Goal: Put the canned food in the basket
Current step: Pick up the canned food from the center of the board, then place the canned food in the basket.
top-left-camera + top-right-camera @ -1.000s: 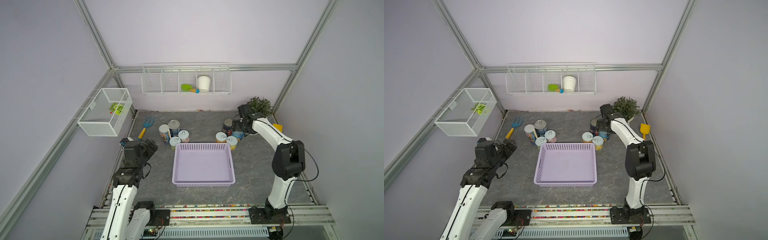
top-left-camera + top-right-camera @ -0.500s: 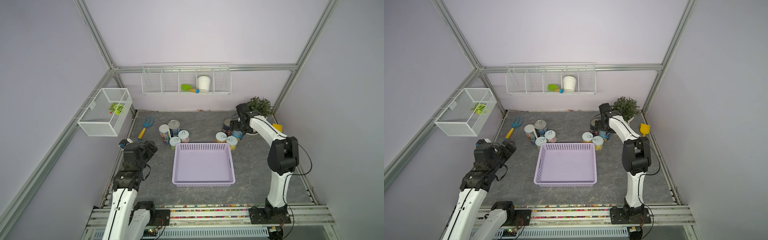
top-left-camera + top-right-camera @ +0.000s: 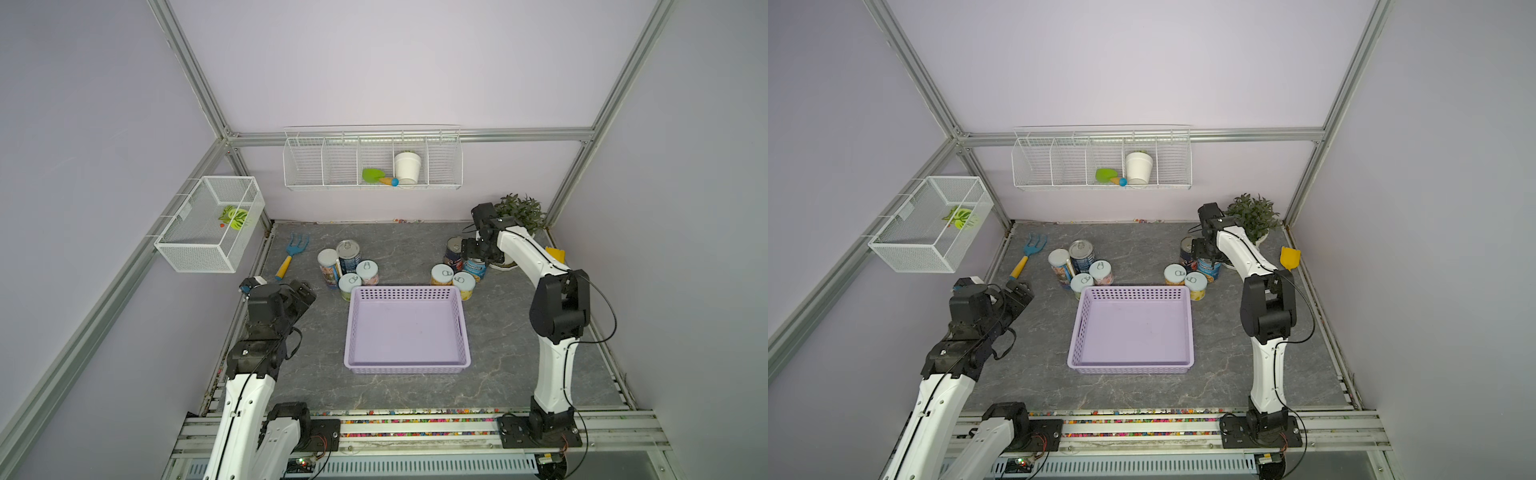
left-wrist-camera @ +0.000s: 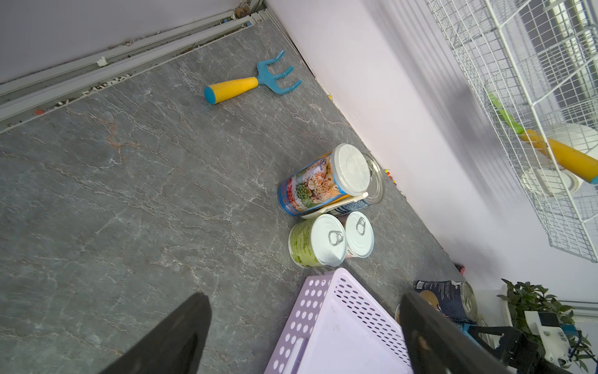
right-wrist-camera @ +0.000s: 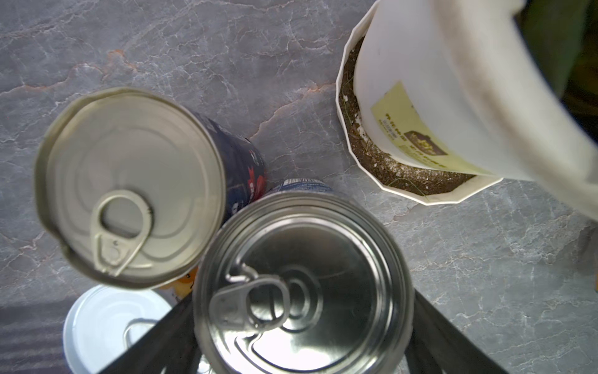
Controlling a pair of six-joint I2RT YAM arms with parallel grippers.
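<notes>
Shiny metal can (image 5: 301, 288), matt plastic basket (image 3: 405, 328)

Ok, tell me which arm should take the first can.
Right. The right gripper straddles a silver-topped can beside the plant pot, one finger each side. The left gripper hangs open over bare table, well short of any can.

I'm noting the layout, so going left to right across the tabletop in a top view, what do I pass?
Blue plastic toy rake with yellow handle → left cluster of four labelled tins → right cluster of four labelled tins → green potted plant → yellow plastic scoop.
</notes>
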